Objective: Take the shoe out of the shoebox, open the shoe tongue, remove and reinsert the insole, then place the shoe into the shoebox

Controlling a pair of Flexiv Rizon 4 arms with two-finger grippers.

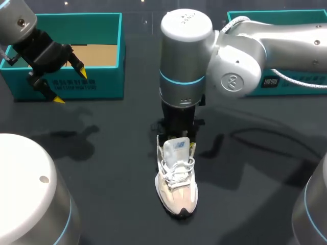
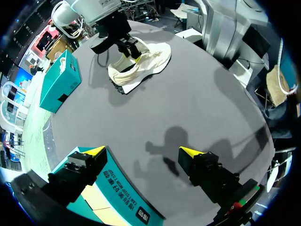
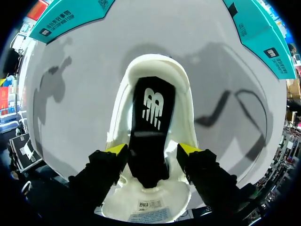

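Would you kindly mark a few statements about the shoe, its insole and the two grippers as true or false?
1. The shoe stands on the table. True.
2. The left gripper holds the shoe. False: it is open and empty, over the front wall of the left box, well apart from the shoe.
3. The right gripper is at the shoe's heel end. True.
4. The insole is white. False: it is black.

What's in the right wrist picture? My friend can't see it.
The right gripper hangs just above a white shoe on the table, with its black insole right under it. Beyond it sit a teal box and a second box.
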